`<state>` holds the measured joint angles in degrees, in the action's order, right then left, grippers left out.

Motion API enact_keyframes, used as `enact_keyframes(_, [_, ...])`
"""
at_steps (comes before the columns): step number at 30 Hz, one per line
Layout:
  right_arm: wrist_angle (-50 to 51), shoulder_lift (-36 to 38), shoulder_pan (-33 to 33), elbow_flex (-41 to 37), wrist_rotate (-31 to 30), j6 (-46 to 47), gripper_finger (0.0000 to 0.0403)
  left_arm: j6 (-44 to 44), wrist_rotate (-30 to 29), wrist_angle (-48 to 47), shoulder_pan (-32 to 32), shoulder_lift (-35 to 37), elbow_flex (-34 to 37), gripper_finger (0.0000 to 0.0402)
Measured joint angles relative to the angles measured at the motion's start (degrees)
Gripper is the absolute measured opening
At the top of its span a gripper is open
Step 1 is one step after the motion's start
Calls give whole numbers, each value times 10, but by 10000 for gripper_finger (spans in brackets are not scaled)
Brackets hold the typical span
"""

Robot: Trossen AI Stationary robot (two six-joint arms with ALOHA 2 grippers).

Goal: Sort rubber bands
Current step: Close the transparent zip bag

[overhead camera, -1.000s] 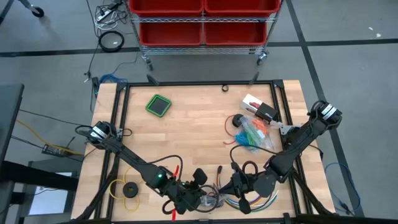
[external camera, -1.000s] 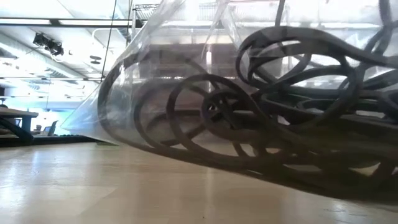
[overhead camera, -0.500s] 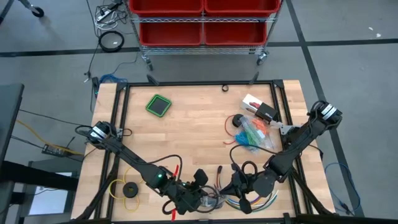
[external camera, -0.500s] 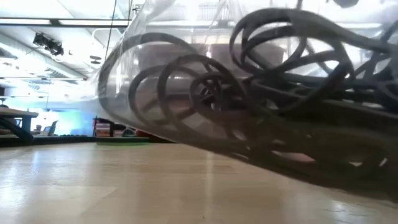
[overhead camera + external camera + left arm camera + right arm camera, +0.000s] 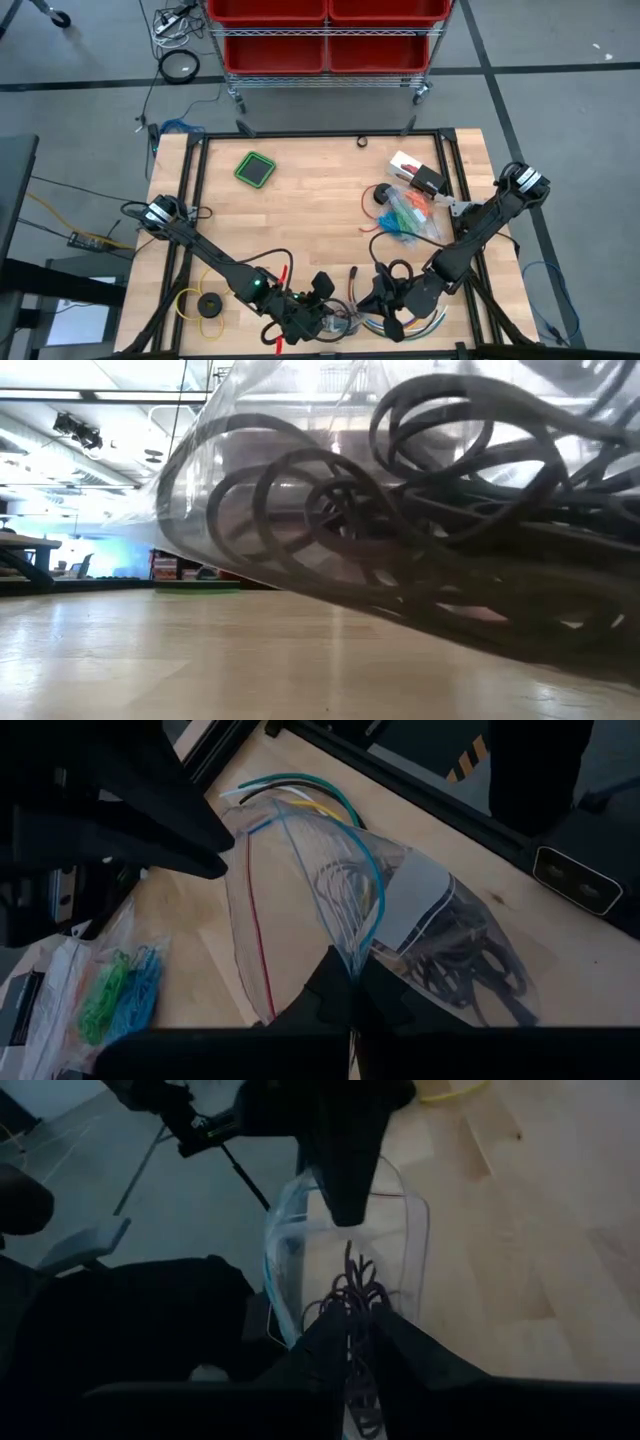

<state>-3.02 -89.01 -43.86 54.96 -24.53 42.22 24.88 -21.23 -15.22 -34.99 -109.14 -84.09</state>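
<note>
low down, left claw (image 5: 352,992) pinches bag (image 5: 330,890) rim, seemingly.

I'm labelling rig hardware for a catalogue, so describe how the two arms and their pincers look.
Both arms are dark, near-black, built of slim jointed links. The left arm shows a small green light near its wrist and a silver-grey round joint at its base. The right arm has a similar silver-grey base joint. Thin black cables loop beside each wrist. The left pincer and right pincer have tapered, matte black fingers.

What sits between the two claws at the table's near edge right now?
In the high view, the clear bag of dark rubber bands spans between the left claw and right claw.
</note>
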Motion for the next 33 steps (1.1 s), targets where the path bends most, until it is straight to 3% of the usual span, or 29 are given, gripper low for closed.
enact_keyframes(11, [-12, 0, -27, 0, 0, -19, 45, 0, -26, -25, 0, 3, 0, 1])
enact_keyframes(20, [-5, 7, -33, 0, 0, -19, 43, 1, -97, -81, 6, 9, 0, 1])
enact_keyframes(33, [97, 7, -33, 0, -19, 62, 38, -19, -104, -128, 7, 9, 0, 1])
